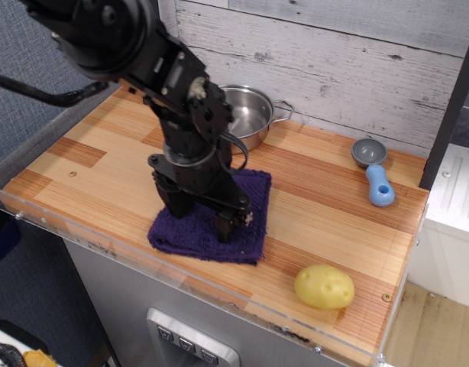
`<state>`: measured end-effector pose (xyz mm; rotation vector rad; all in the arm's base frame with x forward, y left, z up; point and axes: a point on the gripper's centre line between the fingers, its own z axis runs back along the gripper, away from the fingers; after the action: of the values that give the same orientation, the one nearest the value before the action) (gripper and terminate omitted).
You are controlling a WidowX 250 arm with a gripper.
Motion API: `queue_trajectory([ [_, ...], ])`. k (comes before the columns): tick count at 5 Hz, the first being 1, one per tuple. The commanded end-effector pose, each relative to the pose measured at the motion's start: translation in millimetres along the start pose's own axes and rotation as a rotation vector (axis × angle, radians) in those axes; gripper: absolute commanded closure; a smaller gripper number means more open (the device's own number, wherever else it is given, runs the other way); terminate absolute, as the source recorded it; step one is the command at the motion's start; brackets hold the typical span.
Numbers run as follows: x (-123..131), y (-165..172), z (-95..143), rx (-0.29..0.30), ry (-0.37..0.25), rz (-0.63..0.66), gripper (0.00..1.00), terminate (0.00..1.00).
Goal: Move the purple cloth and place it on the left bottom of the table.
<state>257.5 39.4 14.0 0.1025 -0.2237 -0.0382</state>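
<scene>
The purple cloth [190, 238] lies flat on the wooden table [89, 164], near the front edge, left of the middle. My black gripper [202, 216] stands straight down on the cloth. Its two fingers are spread apart and their tips press into the towel; one fingertip [225, 228] shows near the cloth's front. The arm hides the middle of the cloth.
A steel pot [248, 113] stands behind the arm by the back wall. A blue scoop [376, 174] lies at the back right. A yellow potato [324, 287] sits at the front right. A clear acrylic rim [82, 233] runs along the table's front edge.
</scene>
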Motion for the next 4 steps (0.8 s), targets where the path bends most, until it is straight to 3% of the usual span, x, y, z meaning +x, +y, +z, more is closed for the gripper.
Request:
queue_trajectory([
  [1, -15.8, 49.0, -5.2, 0.022, 0.041, 0.087, 0.0, 0.0],
  [4, -46.7, 123.2, 1.7, 0.063, 0.055, 0.245, 0.0, 0.0],
])
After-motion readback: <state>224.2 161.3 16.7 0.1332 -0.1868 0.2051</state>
